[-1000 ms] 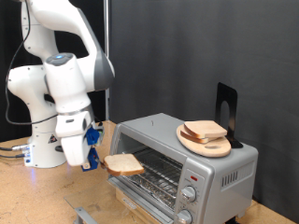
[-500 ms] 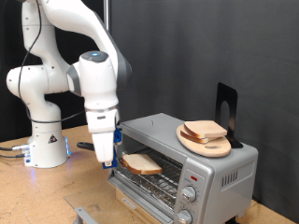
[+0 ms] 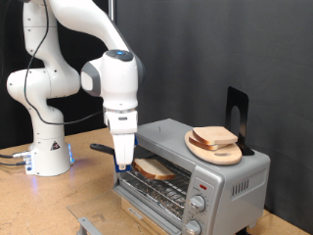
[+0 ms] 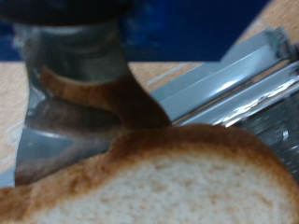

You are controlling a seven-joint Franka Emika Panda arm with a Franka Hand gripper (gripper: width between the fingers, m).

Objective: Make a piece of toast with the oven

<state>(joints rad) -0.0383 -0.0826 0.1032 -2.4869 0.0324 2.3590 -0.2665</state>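
The silver toaster oven (image 3: 220, 166) stands at the exterior view's right with its door open. My gripper (image 3: 123, 163) is at the oven's mouth, shut on a spatula that carries a slice of bread (image 3: 154, 167) that reaches in over the wire rack. In the wrist view the slice (image 4: 177, 182) fills the lower part of the frame, with the spatula's metal at its crust and the rack (image 4: 266, 103) beyond. Two more alike slices lie stacked on the round wood board (image 3: 217, 151) on top of the oven.
A black stand (image 3: 237, 116) rises behind the board on the oven's top. The arm's white base (image 3: 44, 147) stands at the exterior view's left on the wooden table (image 3: 49, 206). The oven door's grey handle is near the table's front edge.
My gripper has moved to the exterior view's right with the slice, from beside the arm's base to the oven's mouth. The slice now lies in over the rack.
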